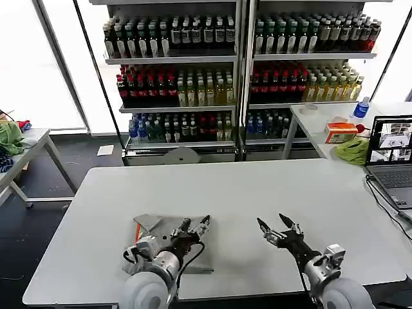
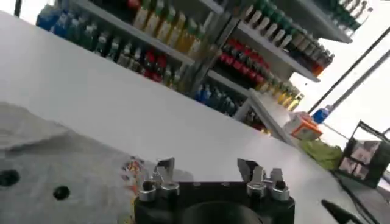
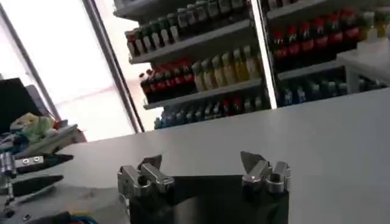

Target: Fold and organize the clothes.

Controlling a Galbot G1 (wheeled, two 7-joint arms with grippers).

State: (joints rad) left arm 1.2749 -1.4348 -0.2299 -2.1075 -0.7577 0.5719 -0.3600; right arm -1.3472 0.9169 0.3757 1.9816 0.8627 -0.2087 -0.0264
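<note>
Hovering open-fingered over the grey shirt at lower left, the left end effector moves away to the left; the right end effector moves toward the shirt, open.

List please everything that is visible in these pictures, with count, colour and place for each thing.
shirt: one, light grey with an orange stripe, folded small on the white table's near left part, by the left end effector.
table: one, white, in front of the robot.
drink shelves: two units, bottles in many colours, behind the table.
laptop: one, dark, open, at the far right.
green cloth: one, bright green, on the side table beside the laptop.
orange box: one, on the side table.
left end effector: one, black, open, over the shirt.
right end effector: one, black, open, over bare table.
</note>
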